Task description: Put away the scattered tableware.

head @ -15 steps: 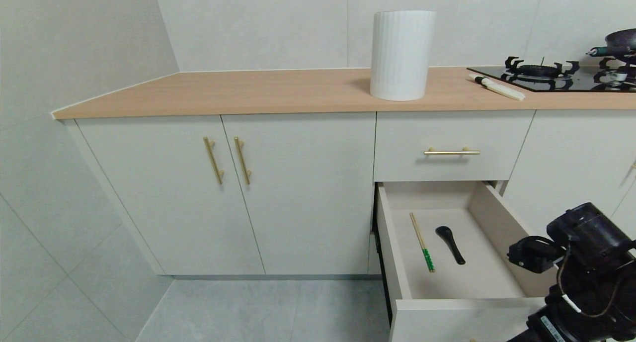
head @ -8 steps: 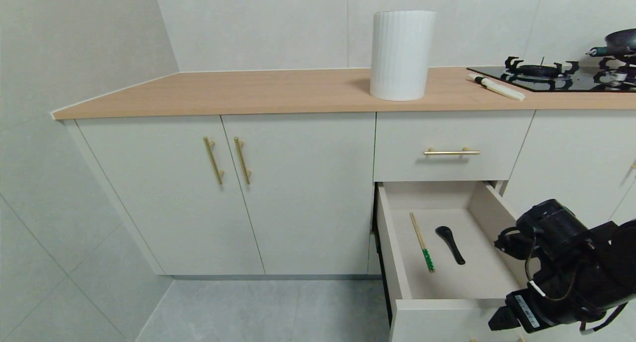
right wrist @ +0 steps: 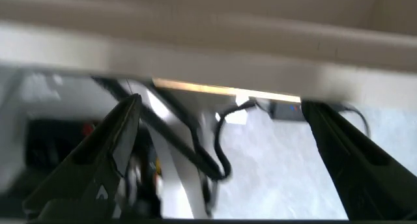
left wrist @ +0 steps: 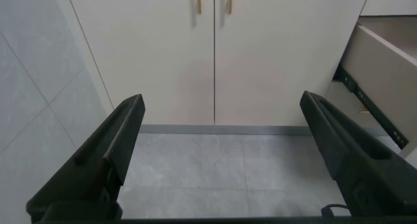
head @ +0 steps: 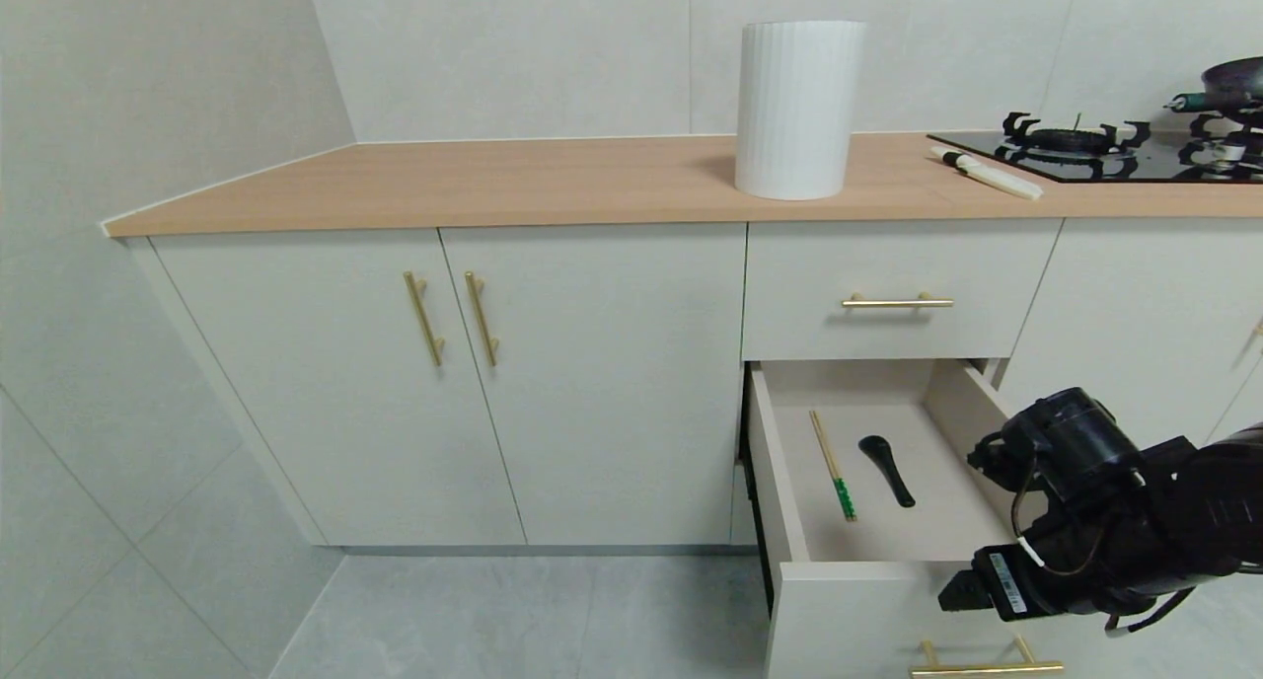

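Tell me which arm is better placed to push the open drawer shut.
Right: the right claw is at the drawer front, near the gold handle. The left claw faces the closed cabinet doors instead.

The pale pulled-out drawer (head: pixel 775 482) stands open from above — wooden green-banded chopsticks (head: pixel 832 467) and a black spoon (head: pixel 885 470) lie on its floor.

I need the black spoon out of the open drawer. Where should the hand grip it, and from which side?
Grip the black spoon by its slim handle, from straight above, closing across it: it lies flat on the drawer floor, bowl toward the back, the chopsticks apart beside it.
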Robot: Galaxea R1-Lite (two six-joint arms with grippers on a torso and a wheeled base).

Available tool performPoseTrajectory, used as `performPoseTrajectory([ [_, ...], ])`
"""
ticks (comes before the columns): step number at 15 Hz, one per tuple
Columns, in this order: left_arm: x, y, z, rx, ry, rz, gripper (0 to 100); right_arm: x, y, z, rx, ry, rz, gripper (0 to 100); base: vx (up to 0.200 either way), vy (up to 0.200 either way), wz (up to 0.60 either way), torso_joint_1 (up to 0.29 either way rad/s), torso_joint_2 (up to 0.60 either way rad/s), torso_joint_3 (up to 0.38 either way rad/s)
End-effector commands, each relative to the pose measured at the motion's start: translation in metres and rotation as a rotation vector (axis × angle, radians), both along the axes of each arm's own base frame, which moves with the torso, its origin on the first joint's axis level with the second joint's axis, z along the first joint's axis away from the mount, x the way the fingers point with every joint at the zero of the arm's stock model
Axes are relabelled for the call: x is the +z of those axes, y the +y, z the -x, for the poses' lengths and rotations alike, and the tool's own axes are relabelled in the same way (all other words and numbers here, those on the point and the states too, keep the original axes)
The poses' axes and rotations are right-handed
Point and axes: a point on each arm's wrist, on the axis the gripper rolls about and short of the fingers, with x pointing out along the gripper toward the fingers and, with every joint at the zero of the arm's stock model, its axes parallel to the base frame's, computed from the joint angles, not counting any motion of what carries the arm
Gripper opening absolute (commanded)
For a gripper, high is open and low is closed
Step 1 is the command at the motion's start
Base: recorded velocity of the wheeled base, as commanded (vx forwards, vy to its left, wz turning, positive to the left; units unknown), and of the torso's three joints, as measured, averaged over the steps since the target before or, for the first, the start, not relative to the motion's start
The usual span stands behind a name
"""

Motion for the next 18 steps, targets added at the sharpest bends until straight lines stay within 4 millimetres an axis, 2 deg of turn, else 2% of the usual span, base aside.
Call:
performPoseTrajectory([
  [1, 0.0, 0.0, 0.0, 0.0, 0.0, 0.0, 100, -0.003, 0.002, -0.005, -0.011, -0.035, -0.016, 100, 0.0, 0.0, 0.0, 0.0, 0.0, 0.0],
  [8, 0.0, 0.0, 0.0, 0.001, 0.002, 0.0, 100, -0.023, 0.004, -0.027, -0.09, -0.232, -0.019, 100, 0.0, 0.0, 0.0, 0.0, 0.0, 0.0],
  [13, 0.0, 0.0, 0.0, 0.001, 0.002, 0.0, 100, -0.032, -0.002, -0.049, -0.183, -0.342, -0.062, 100, 0.0, 0.0, 0.0, 0.0, 0.0, 0.0],
  [18, 0.0, 0.0, 0.0, 0.001, 0.0, 0.0, 100, -0.056, -0.014, -0.075, -0.271, -0.446, -0.063, 100, 0.0, 0.0, 0.0, 0.0, 0.0, 0.0],
])
